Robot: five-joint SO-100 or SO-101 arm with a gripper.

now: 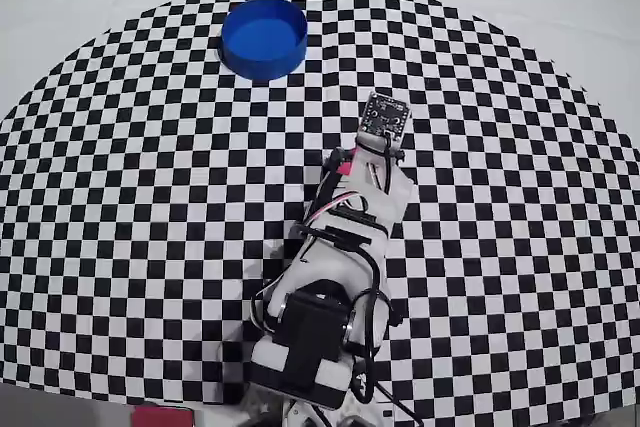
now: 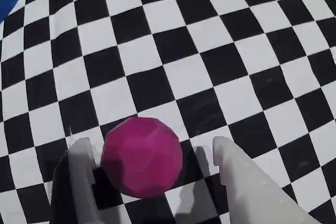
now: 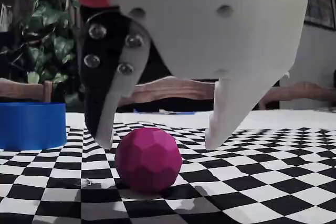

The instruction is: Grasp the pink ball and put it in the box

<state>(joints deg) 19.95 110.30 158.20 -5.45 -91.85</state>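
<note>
Overhead view: the arm hides the pink ball; the blue tub (image 1: 264, 37) stands well apart. Wrist view: the gripper (image 2: 152, 153) is open, straddling the pink ball (image 2: 142, 157). Fixed view: its fingertips (image 3: 105, 139) hang high, so closing may squeeze the ball out.

No text, label, brand or number can be read anywhere.

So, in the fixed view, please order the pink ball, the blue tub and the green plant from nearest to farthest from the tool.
1. Pink ball: on the checkered cloth directly below the open tool, between its fingertips.
2. Blue tub: at the left edge, farther back on the cloth.
3. Green plant: upper left, behind the tub, off the table.
</note>
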